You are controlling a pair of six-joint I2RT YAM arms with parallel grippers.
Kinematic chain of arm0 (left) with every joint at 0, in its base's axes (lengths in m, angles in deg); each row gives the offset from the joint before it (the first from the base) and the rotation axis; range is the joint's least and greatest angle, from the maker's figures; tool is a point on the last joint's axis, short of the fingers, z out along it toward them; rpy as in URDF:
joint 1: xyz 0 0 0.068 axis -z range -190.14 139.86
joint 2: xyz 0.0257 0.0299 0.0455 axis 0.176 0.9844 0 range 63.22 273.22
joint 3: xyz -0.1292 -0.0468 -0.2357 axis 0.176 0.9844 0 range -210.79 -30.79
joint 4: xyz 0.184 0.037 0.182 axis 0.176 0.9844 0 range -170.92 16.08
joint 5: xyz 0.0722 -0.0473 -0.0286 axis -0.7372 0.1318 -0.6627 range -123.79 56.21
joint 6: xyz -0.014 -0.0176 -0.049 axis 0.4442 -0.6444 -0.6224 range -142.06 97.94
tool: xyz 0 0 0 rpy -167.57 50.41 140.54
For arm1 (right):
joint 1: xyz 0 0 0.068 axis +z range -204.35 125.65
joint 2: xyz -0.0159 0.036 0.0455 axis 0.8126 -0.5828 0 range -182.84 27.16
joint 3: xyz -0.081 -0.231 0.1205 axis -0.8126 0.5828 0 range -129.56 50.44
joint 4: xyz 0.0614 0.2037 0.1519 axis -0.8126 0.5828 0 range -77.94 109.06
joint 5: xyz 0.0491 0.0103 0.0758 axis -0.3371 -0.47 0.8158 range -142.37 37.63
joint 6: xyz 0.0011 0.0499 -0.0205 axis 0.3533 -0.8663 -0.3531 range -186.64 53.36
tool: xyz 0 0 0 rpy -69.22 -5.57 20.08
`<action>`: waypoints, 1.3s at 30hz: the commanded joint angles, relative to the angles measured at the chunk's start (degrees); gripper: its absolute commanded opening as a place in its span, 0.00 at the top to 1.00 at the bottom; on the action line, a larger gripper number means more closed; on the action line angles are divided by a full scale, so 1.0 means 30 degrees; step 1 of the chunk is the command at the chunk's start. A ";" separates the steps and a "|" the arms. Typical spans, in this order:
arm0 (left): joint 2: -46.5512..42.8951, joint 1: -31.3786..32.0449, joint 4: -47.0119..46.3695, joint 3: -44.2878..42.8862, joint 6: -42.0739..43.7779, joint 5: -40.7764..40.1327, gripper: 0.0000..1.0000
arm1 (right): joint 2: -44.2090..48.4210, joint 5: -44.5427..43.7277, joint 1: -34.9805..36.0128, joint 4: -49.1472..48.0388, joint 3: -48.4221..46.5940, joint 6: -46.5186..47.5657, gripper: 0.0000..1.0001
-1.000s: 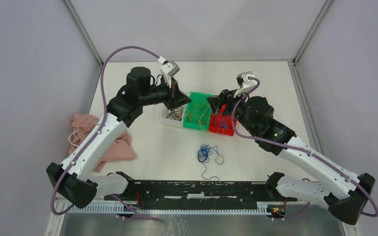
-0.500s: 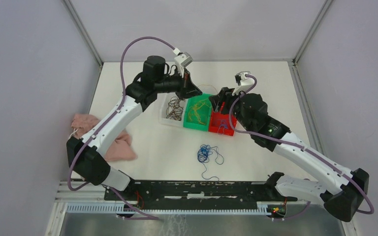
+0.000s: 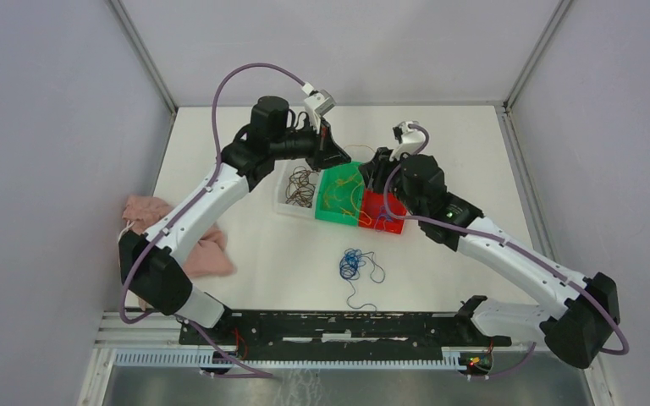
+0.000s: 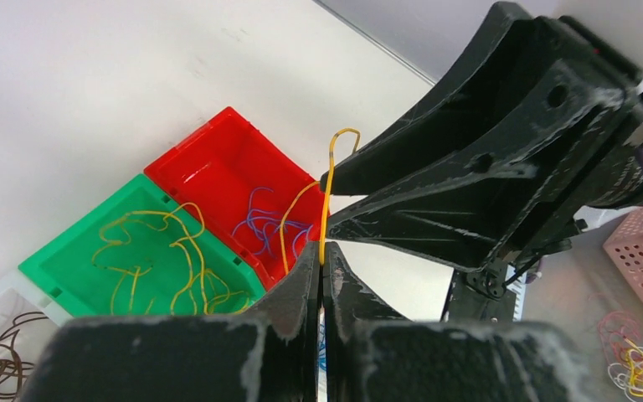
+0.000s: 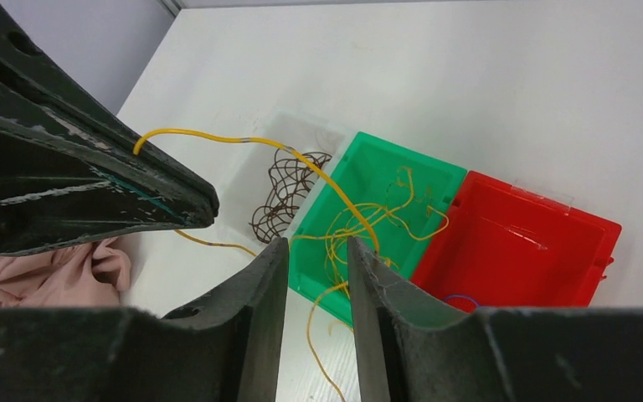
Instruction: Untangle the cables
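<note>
My left pincer (image 4: 321,251), clamped on one yellow cable (image 4: 326,188), holds it raised above the green bin (image 4: 59,264), presumably to draw it from the tangle; my right pincer (image 5: 316,247) hangs slightly parted, gripping nothing

A black rail (image 3: 338,326) spans the near table edge, and both arms are mounted on it. The left arm (image 3: 195,211) and the right arm (image 3: 516,266) have long white shell links joined by bulky black housings, the largest sitting closest to the rail. A thin purple hose (image 3: 245,69) runs along each arm up to a small white-and-grey camera block (image 3: 317,101) at the end farthest from the rail. A green light (image 3: 451,215) glows on the right arm. The left claw (image 4: 320,249) and the right claw (image 5: 318,247) have matte black, wedge-shaped fingers, scuffed pale grey along their edges.
</note>
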 commanded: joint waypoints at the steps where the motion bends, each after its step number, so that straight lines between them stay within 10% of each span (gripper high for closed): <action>1: 0.0361 0.0038 -0.0611 -0.0439 0.1011 -0.0453 0.97 | -0.1113 0.0604 -0.0299 -0.1292 -0.0803 -0.0225 0.64; 19: 0.1324 -0.1027 -0.0797 0.0868 0.1688 -0.1444 0.97 | -0.7048 0.1265 -0.1409 -0.2918 -0.3429 -0.0262 0.86; 39: 0.3399 -0.1143 -0.1404 0.0982 0.5807 -0.6349 0.97 | -1.3108 0.8940 -0.3514 -0.2014 -0.6147 -0.2249 0.91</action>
